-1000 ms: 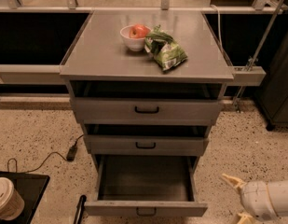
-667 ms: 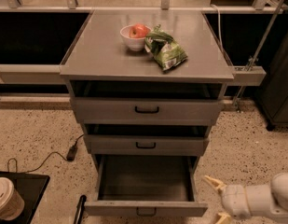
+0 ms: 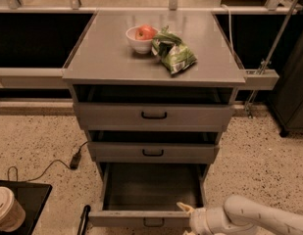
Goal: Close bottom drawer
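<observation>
Jaws: they stand wide open; a finger tip shows at the drawer rim. My gripper (image 3: pixel 187 210) sits low at the near edge of the scene, on an arm that comes in from the near right.

Bottom drawer (image 3: pixel 152 189): pulled well out toward the near side, box bare and grey. Its front panel runs left to right across the near edge, with the black handle (image 3: pixel 153 223) about mid-panel.

Key relation: the gripper is at the top rim of that front panel, right of the handle and close to the right corner. Touching or just beside, I cannot tell which. The drawer's slide axis runs near to far, so the cabinet lies straight beyond me on the far side.

Judgement: closing means a push away, toward the far side, along that axis. Contact this far right of centre could skew the box on its runners, so shifting left toward the handle looks safer.

Middle drawer (image 3: pixel 153 152) and top drawer (image 3: pixel 153 115) sit above, far less extended and out of the push line.
</observation>
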Controlling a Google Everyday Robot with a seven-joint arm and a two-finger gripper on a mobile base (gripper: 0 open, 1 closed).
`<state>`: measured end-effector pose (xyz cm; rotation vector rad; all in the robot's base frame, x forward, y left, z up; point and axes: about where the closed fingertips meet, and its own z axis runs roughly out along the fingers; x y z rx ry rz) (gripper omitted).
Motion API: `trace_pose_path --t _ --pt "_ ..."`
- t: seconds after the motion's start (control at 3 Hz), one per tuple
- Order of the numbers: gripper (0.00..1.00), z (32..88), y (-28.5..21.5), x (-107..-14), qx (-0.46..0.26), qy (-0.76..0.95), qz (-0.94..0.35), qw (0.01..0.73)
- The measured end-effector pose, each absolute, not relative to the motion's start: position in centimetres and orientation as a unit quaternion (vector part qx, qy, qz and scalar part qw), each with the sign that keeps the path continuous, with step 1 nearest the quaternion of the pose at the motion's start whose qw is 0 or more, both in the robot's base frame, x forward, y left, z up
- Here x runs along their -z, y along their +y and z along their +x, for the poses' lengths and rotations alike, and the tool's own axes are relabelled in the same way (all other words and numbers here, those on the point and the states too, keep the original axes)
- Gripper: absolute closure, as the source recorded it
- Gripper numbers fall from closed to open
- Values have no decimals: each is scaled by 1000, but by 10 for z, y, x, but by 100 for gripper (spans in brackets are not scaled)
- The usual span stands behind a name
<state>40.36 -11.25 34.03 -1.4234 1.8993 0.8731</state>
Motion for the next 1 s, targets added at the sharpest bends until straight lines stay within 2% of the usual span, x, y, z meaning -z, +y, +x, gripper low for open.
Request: trace_pose_path --t 0.33,1.0 --pt "0 375 -114 -242 -339 763 -497 238" --pt "0 371 -118 -228 -350 770 -483 229"
